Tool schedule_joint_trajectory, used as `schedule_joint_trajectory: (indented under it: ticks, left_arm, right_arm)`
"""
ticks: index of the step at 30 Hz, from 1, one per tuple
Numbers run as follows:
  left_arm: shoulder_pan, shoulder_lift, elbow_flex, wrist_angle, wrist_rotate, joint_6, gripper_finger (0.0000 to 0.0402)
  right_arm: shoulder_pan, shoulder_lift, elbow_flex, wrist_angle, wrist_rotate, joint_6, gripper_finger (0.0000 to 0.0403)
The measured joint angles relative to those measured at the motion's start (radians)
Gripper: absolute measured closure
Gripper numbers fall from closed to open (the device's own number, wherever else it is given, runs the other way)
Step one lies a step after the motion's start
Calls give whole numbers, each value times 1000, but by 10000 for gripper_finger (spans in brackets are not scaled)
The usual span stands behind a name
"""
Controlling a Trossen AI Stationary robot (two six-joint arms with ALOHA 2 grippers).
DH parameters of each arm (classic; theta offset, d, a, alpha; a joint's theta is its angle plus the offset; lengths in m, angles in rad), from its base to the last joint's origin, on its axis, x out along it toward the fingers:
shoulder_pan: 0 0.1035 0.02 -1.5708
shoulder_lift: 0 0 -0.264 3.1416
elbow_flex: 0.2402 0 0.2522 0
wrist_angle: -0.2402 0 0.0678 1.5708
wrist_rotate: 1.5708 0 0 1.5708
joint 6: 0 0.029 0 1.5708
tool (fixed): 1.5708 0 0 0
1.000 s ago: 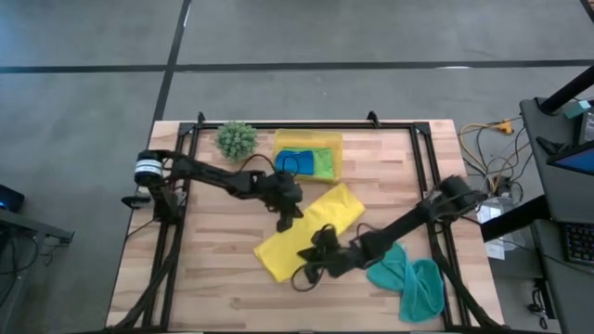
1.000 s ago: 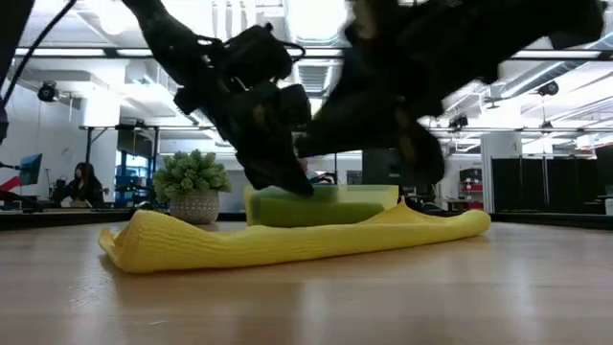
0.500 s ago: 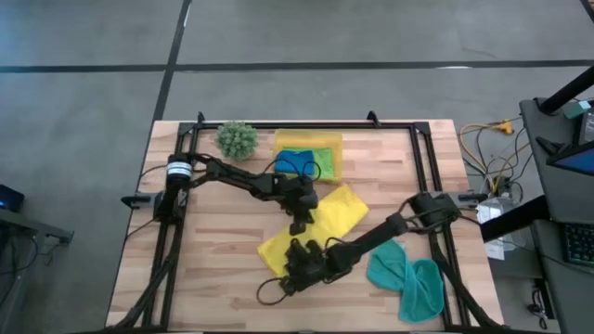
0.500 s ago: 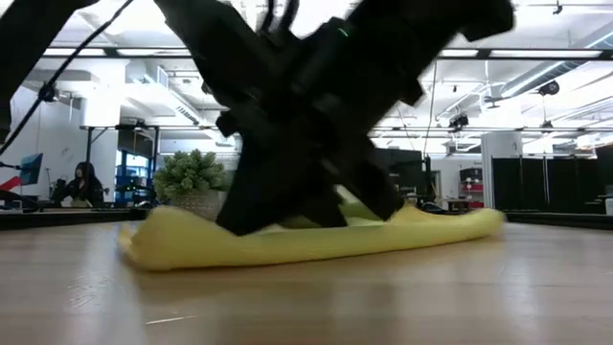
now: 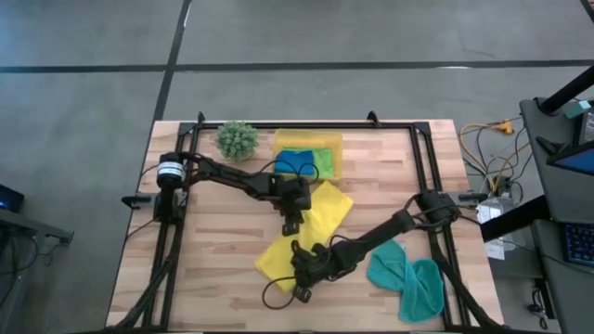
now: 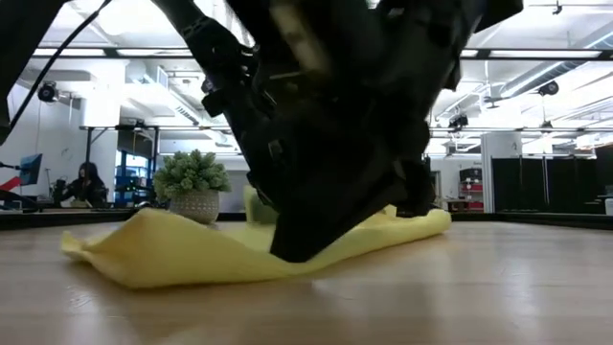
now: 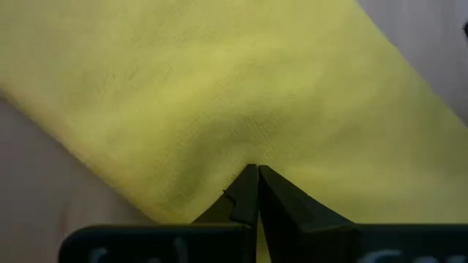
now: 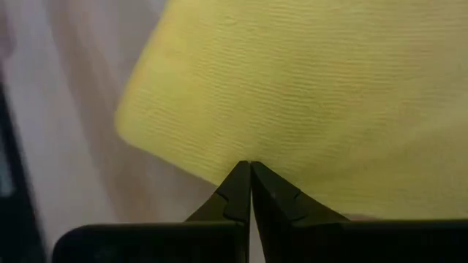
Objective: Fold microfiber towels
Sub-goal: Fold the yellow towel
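Note:
A yellow towel [image 5: 316, 227] lies slantwise on the middle of the table, and in the low view its one end [image 6: 144, 235] is rumpled into a low peak. My left gripper [image 5: 290, 223] is shut at the towel's far-left edge. My right gripper [image 5: 302, 271] is shut at its near end, close to a corner. A teal towel [image 5: 408, 274] lies crumpled at the near right. A blue towel [image 5: 295, 160] and a lime green one [image 5: 325, 162] lie in the yellow tray [image 5: 308, 137]. My left gripper pinches the yellow towel at its fingertips [image 7: 252, 175], a little in from one long edge. The fingers slant down from the table's left. The cloth puckers into a ridge [image 7: 219, 139] running up to the tips, and the rest lies on the table. My right gripper has its shut tips [image 8: 245, 175] on the towel's edge [image 8: 212, 175] near a rounded corner, slanting down from the right. The tips hide how much cloth is between them. The towel lies flat there.
A spiky green potted plant [image 5: 237, 139] stands at the far left beside the tray. The black frame rails [image 5: 176, 213] run along both sides of the table. Bare wood [image 5: 213, 269] lies at the near left.
My right gripper has swung toward the table's near edge, tipped steeply downward and come down onto the towel's near end. My left gripper has tipped downward at the far-left edge. The towel has swung round, and one end has rumpled up and slid sideways.

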Motion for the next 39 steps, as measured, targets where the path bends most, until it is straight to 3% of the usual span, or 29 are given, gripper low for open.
schedule_joint_trajectory:
  ticks: [9,16,19,25,31,39]
  left_arm:
    - [-74,-8,0,-53,-60,-53,401]
    - [-132,-10,0,-69,-71,-179,401]
    - [-162,-26,3,-74,-87,-196,401]
    - [-175,-104,0,15,-135,-151,401]
    - [-139,-75,5,157,-138,-124,401]
    - [-88,22,8,151,-136,-116,402]
  right_arm:
    - [50,-22,-4,-40,-105,-51,394]
    - [83,-40,-8,-131,-131,-49,394]
    - [93,-75,-15,-152,-101,-54,394]
    - [112,-170,-14,-80,83,-96,394]
    - [64,-135,-16,16,97,-86,394]
    - [8,-60,-17,96,64,-81,394]
